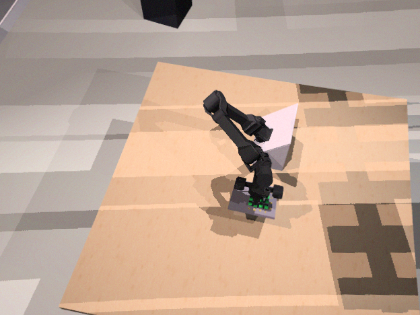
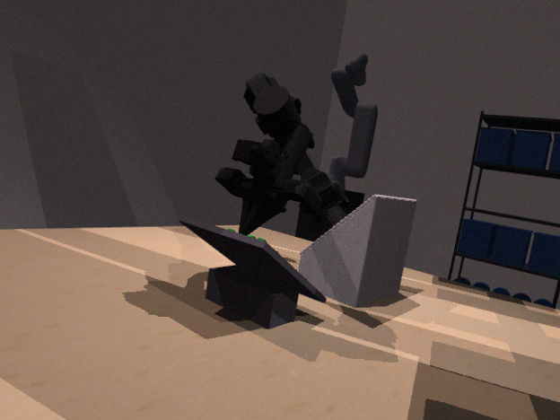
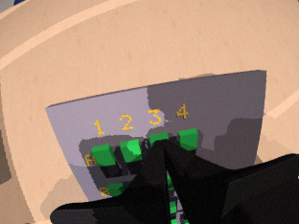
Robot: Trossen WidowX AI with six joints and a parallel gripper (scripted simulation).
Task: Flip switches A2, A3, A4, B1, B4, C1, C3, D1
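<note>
The grey switch panel [image 3: 220, 100] [image 1: 236, 202] [image 2: 258, 262] stands tilted on the wooden table, with yellow column numbers 1 to 4 and green rocker switches. My gripper [image 3: 161, 145] [image 1: 258, 199] [image 2: 245, 230] is shut and empty. Its joined fingertips rest on the near end of switch A3 [image 3: 157, 135] in the far row. Switches A1 [image 3: 103, 153], A2 [image 3: 132, 149] and A4 [image 3: 188, 138] show beside it. The fingers and the wrist hide most of rows B, C and D in the wrist view; only some green parts show.
A pale wedge-shaped block [image 1: 281, 128] [image 2: 362, 253] stands close behind the panel, next to the arm's base. A dark box [image 1: 165, 10] lies beyond the table. A black shelf with blue bins [image 2: 511, 203] stands at the right.
</note>
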